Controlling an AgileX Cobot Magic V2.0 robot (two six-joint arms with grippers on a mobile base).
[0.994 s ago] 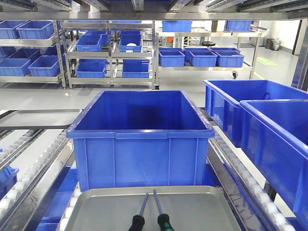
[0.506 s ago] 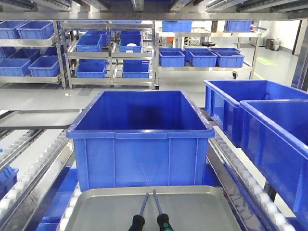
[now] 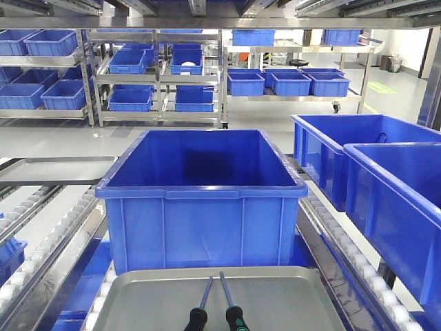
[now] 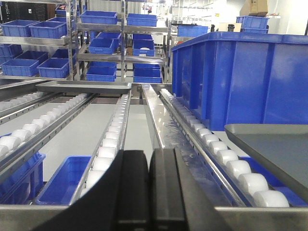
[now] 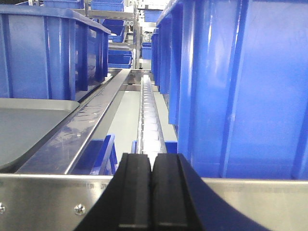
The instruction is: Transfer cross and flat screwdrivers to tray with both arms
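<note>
Both screwdrivers [image 3: 215, 303] on tray [image 3: 289, 289] | my left fingers [image 4: 147, 192] and right fingers [image 5: 151, 192] together, empty | risk: handles seemingly near tray edge, could roll off.

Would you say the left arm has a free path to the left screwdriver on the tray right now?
Probably yes. The left claw sits shut beside the tray, and nothing covers the left screwdriver; only the low rim lies between, though the right screwdriver lies close.

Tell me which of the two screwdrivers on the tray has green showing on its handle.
The right-hand screwdriver: its handle shows green beside the black. The left screwdriver has a handle that looks all black from here. Both lie on the grey tray.
</note>
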